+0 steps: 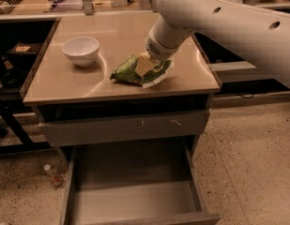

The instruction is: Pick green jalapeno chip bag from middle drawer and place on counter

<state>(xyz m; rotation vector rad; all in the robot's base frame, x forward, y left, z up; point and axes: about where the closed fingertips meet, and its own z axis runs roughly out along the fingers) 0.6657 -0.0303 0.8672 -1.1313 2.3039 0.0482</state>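
Note:
The green jalapeno chip bag [130, 71] lies on the beige counter [64, 86], right of centre near the front edge. My gripper [145, 65] comes down from the upper right on the big white arm and is opening at the bag's middle; one tan finger [143, 65] shows in front of the bag. The bag's white end [151, 82] points toward the front. The middle drawer [135, 200] stands pulled open below, and its grey floor is bare.
A white bowl [80, 49] stands on the counter's left part. A shut grey drawer front with white scratches [125, 128] sits under the counter. A cluttered ledge [64, 1] runs along the back. A small bottle [53, 175] lies on the speckled floor at left.

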